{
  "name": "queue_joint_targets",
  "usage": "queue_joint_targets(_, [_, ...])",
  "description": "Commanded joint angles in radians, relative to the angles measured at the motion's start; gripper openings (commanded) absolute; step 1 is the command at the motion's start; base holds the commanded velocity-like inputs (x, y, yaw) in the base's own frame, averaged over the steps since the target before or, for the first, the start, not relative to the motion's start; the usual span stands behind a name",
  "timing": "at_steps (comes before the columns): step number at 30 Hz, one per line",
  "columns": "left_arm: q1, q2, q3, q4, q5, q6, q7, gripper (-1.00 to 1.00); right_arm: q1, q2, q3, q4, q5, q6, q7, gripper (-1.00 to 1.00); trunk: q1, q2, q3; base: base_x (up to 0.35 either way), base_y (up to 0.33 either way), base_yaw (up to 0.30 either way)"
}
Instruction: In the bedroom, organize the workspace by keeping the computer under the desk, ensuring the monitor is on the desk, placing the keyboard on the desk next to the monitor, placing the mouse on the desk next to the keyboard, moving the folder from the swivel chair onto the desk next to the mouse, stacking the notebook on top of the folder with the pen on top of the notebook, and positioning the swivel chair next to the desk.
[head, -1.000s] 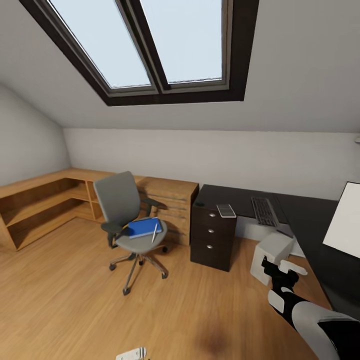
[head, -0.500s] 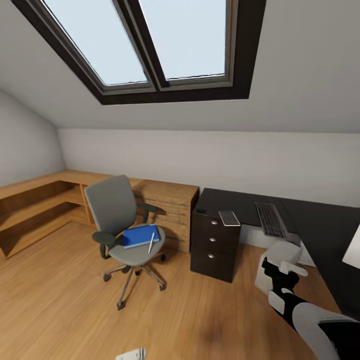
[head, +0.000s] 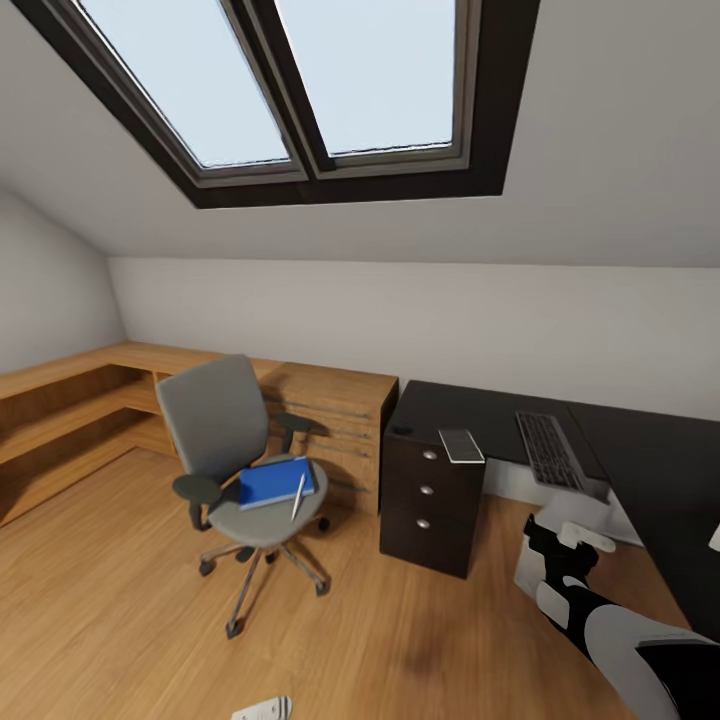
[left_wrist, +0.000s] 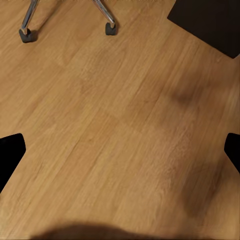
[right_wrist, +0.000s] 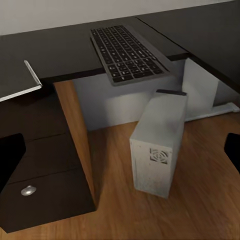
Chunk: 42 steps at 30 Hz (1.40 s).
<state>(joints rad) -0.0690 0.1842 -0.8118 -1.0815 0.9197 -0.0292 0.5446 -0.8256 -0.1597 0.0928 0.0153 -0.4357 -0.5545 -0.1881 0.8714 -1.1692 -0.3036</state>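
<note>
The grey swivel chair (head: 222, 440) stands on the floor left of the black desk (head: 640, 450). A blue folder (head: 272, 483) lies on its seat, with the white pen (head: 298, 495) on the folder's edge. The dark grey notebook (head: 461, 445) rests on the desk's drawer end, and the keyboard (head: 548, 450) is further right, overhanging the desk edge. The grey-white computer (right_wrist: 157, 145) stands on the floor under that edge. A white corner of the monitor (head: 714, 537) shows at the far right. My right gripper (head: 562, 535) hangs open in front of the computer. My left gripper (left_wrist: 120, 150) is open over bare floor.
A light wooden drawer chest (head: 335, 415) and low wooden shelving (head: 70, 420) run along the back wall behind the chair. The black three-drawer unit (head: 430, 500) closes the desk's left end. Chair casters (left_wrist: 111, 27) show in the left wrist view. Sloped ceiling with a skylight (head: 300, 80) overhead.
The head camera has shifted, so the chair and desk sit differently in the picture and the monitor has slid almost out at the right. Nothing in the room has moved; both grippers stay open.
</note>
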Motion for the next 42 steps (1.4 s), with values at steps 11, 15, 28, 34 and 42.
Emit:
queue_joint_targets(11, [-0.002,-0.054,-0.005,0.050,-0.077,-0.006,0.010,1.00,-0.028,-0.079,0.010,-0.309,-0.004,0.463,-0.062,1.00,0.000,-0.001,-0.001,0.174,-0.001,0.000])
queue_joint_targets(15, [-0.002,-0.063,-0.004,0.065,-0.123,-0.008,0.011,1.00,-0.102,-0.123,0.007,-0.699,-0.003,1.009,-0.195,1.00,0.000,-0.001,-0.001,0.014,0.000,0.000])
queue_joint_targets(28, [-0.002,-0.077,-0.006,0.105,-0.141,-0.011,0.010,1.00,-0.816,-0.294,0.111,-0.392,0.246,1.589,-0.094,1.00,0.000,-0.001,-0.001,0.001,0.000,0.000])
queue_joint_targets(34, [-0.002,-0.078,-0.008,0.106,-0.142,-0.011,0.009,1.00,-0.845,-0.291,0.126,-0.391,0.352,1.595,0.011,1.00,0.000,-0.001,-0.001,0.157,0.000,0.000])
queue_joint_targets(42, [-0.002,-0.080,-0.009,0.107,-0.141,-0.011,0.009,1.00,-0.851,-0.300,0.129,-0.385,0.373,1.601,0.040,1.00,0.000,-0.001,-0.001,0.300,0.000,0.000])
